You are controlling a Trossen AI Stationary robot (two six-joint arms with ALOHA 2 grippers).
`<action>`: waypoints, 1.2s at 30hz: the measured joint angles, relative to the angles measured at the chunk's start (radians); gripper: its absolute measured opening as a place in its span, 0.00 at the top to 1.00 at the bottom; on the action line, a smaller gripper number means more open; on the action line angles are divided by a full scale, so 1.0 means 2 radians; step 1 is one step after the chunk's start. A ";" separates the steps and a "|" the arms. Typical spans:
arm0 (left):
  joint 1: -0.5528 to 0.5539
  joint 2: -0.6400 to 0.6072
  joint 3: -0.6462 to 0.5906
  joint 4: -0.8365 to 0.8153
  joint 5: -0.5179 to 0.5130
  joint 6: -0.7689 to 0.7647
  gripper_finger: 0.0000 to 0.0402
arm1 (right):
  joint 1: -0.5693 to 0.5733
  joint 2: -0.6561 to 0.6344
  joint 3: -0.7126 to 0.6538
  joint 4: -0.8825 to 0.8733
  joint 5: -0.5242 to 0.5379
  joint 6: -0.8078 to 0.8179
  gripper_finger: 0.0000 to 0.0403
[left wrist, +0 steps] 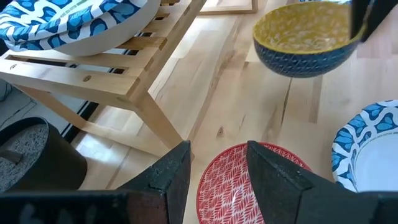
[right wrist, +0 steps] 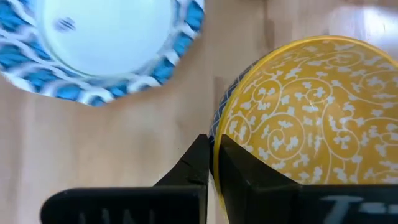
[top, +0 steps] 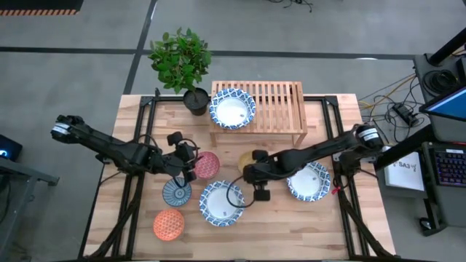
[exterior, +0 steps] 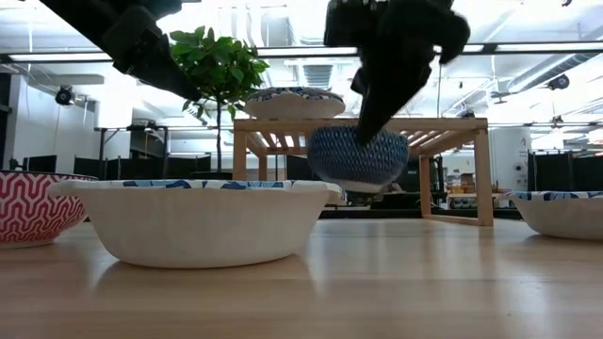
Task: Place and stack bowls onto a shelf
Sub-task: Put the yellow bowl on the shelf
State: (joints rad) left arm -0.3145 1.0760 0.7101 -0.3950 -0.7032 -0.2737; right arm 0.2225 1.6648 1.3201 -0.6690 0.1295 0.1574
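With fingers clamped on the rim, the right gripper (right wrist: 211, 163) holds the yellow bowl (right wrist: 305, 118) raised before the shelf (top: 280, 109), pending transfer onto its slats; the left gripper (left wrist: 217, 171) hovers released over the red bowl (left wrist: 245, 186).

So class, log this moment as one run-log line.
right gripper: shut on yellow bowl, lifted | left gripper: open over red bowl

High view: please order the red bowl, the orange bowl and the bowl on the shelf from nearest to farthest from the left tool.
From the left tool:
1. Red bowl, right beside it.
2. Bowl on the shelf, at the back.
3. Orange bowl, at the front-left of the table.
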 joint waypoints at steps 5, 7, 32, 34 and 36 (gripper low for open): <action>0.000 0.000 0.000 0.000 -0.024 0.000 0.65 | 0.012 -0.018 0.017 0.001 -0.003 -0.002 0.97; 0.000 0.000 0.000 0.000 -0.024 0.000 0.65 | 0.017 -0.028 0.031 0.000 -0.003 -0.011 0.97; 0.000 0.000 0.000 0.001 -0.025 0.002 0.65 | -0.169 -0.122 0.138 -0.287 0.149 -0.042 0.97; 0.000 0.000 0.000 0.001 -0.025 0.002 0.65 | -0.199 -0.120 0.135 -0.279 0.122 -0.068 0.97; 0.000 0.000 0.000 0.001 -0.025 0.002 0.65 | -0.228 -0.119 0.132 -0.259 0.085 -0.093 0.97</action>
State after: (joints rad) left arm -0.3142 1.0760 0.7101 -0.3927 -0.7528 -0.2699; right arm -0.2330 1.4269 1.5832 -1.1874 0.2991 -0.0280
